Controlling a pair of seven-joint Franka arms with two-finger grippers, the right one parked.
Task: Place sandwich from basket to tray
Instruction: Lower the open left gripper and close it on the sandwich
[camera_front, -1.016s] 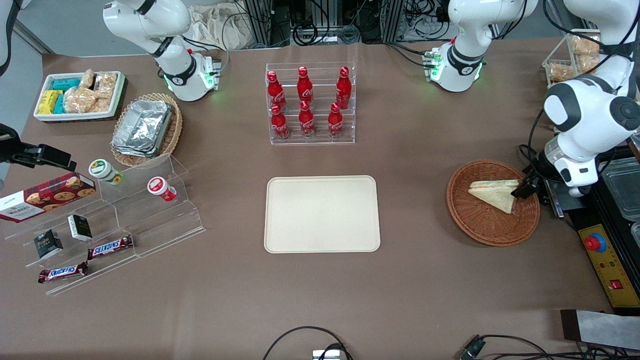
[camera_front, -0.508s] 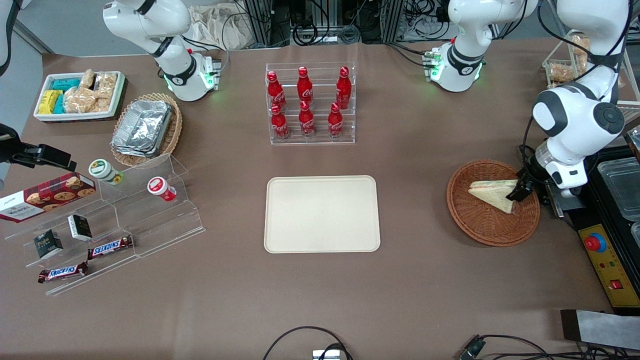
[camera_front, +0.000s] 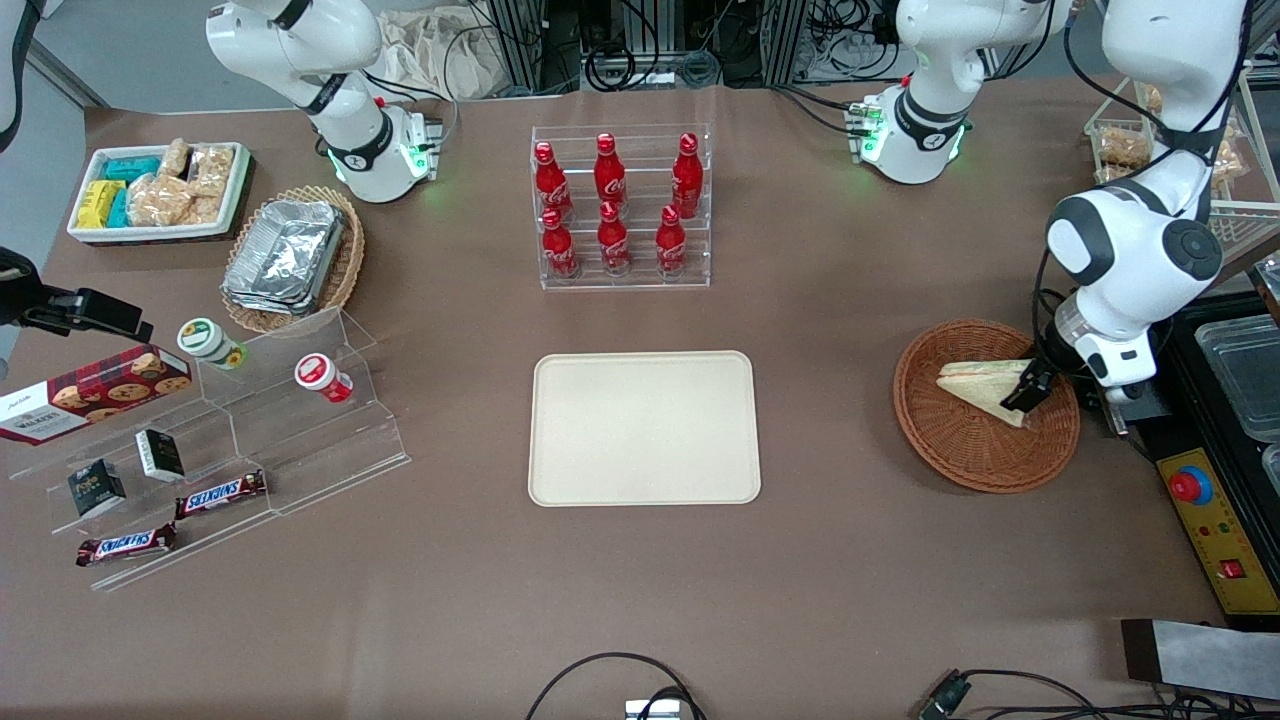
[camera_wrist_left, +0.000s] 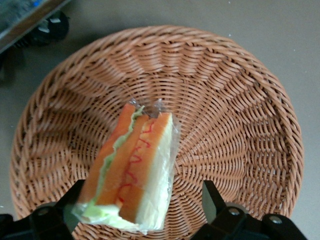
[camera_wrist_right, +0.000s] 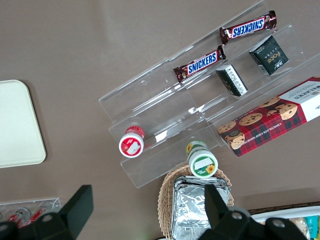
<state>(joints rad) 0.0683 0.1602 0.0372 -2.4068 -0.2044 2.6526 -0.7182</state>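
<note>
The sandwich (camera_front: 982, 385), a pale wedge in clear wrap, lies in the reddish-brown wicker basket (camera_front: 960, 450) at the working arm's end of the table. In the left wrist view the sandwich (camera_wrist_left: 134, 170) shows its orange and green filling, resting on the basket weave (camera_wrist_left: 235, 125). My gripper (camera_front: 1024, 395) hangs over the sandwich's wide end, open, with one finger on each side of it (camera_wrist_left: 142, 212) and a wide gap on one side. The cream tray (camera_front: 643, 427) lies flat at the table's middle, with nothing on it.
A clear rack of red cola bottles (camera_front: 620, 205) stands farther from the front camera than the tray. A yellow control box with a red button (camera_front: 1190, 486) sits beside the basket. Snack shelves (camera_front: 230, 440), a foil-tray basket (camera_front: 290, 255) and a white bin (camera_front: 160, 190) lie toward the parked arm's end.
My gripper has come down over the sandwich's wide end, staying open. The sandwich has not moved.
</note>
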